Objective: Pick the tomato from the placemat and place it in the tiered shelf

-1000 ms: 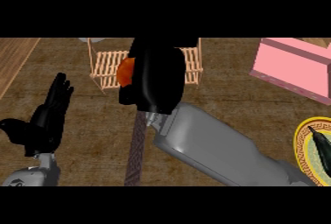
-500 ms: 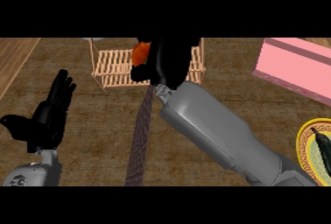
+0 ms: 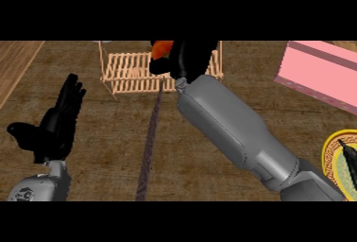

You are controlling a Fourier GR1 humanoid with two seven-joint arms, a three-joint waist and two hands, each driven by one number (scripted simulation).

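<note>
While above the tiered shelf (image 3: 136, 73), right hand (image 3: 187, 59) curled round tomato (image 3: 162, 48).

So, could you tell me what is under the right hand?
The right hand is curled round the tomato, over the slatted shelf. The shelf part below the hand is hidden.

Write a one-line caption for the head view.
Right hand holds the tomato over the shelf; left hand rests open.

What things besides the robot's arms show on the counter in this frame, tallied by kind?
Tomato, held in the right hand: 1
Wooden tiered shelf: 1
Pink box: 1
Yellow-rimmed plate, partly cut off at the right edge: 1
Dark vegetable on the plate: 1
Dark narrow strip in the middle: 1
Total: 6
The left hand rests open at the left.
</note>
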